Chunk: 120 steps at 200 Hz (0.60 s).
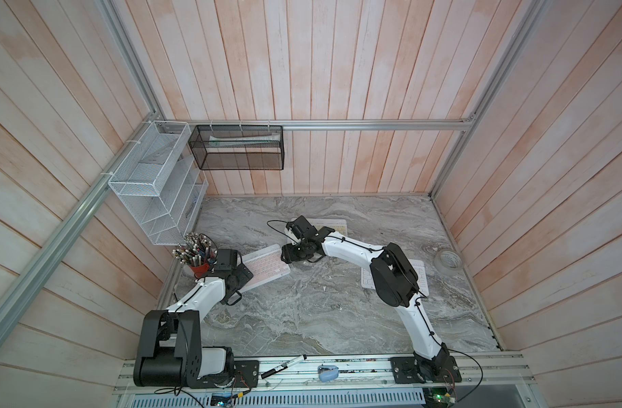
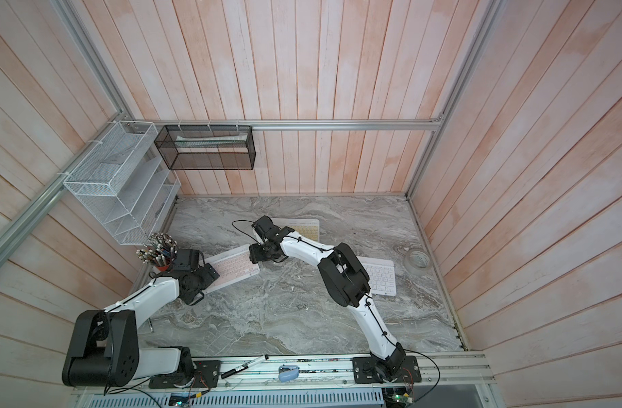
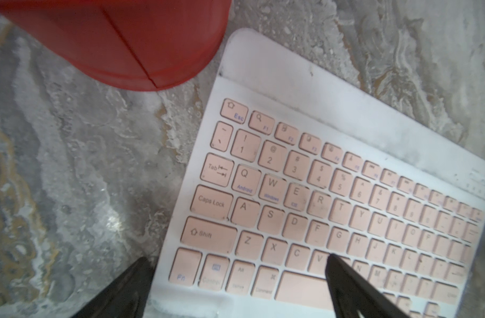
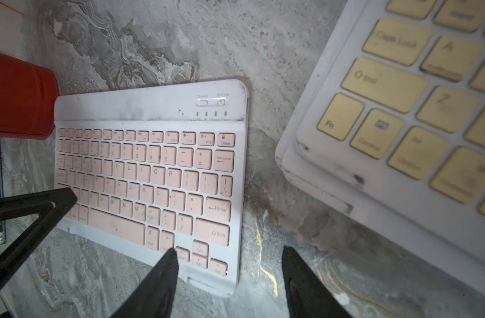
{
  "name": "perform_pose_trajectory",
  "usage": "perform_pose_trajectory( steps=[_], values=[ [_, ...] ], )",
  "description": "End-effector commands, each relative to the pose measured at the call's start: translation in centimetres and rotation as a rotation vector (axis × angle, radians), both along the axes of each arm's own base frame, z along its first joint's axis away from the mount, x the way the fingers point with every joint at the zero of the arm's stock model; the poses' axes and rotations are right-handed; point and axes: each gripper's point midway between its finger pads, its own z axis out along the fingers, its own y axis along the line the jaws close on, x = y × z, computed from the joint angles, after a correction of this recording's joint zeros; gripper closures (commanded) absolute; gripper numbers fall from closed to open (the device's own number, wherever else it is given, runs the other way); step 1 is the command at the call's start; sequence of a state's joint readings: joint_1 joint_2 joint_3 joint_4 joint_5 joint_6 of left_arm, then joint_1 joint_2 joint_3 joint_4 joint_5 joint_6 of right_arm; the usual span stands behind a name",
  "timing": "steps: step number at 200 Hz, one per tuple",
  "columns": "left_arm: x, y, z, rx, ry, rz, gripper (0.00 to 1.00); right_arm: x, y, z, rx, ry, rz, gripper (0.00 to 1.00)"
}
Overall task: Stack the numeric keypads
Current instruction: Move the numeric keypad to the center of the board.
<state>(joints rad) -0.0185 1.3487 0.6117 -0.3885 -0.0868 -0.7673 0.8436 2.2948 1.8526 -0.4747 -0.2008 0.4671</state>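
Observation:
A pink-keyed numeric keypad (image 1: 268,265) (image 2: 233,267) lies flat at the table's middle left. My left gripper (image 3: 235,264) (image 1: 245,273) is open and straddles its Shift-key end. One finger (image 3: 343,278) is over the keys and the other is over the table. My right gripper (image 4: 230,256) (image 1: 287,255) is open at the opposite end. One of its fingers (image 4: 167,272) is over the arrow-key corner of this keypad (image 4: 153,176). A yellow-keyed keypad (image 1: 334,226) (image 4: 401,96) lies behind, on top of another white frame. A white-keyed keypad (image 2: 382,277) lies under the right arm's elbow.
A red cup (image 1: 200,269) (image 3: 131,41) full of pens stands against the pink keypad's left end. A tape roll (image 1: 448,262) sits at the right. A marker (image 1: 284,366) and a blue object (image 1: 327,373) lie on the front rail. Wire racks (image 1: 154,183) hang on the left wall.

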Motion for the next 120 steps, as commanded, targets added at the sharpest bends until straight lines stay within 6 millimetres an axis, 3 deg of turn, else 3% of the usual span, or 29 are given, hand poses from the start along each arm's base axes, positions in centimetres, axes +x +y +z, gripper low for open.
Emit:
perform_pose_trajectory(
  steps=[1,120],
  values=[
    [-0.4,0.4,-0.8,0.011,0.013,0.003,0.01,-0.6,0.6,-0.6,-0.007,0.024,0.018,0.38],
    [-0.4,-0.3,-0.9,-0.02,0.007,-0.036,0.01,-1.9,1.6,-3.2,-0.03,0.063,0.05,0.39]
  ],
)
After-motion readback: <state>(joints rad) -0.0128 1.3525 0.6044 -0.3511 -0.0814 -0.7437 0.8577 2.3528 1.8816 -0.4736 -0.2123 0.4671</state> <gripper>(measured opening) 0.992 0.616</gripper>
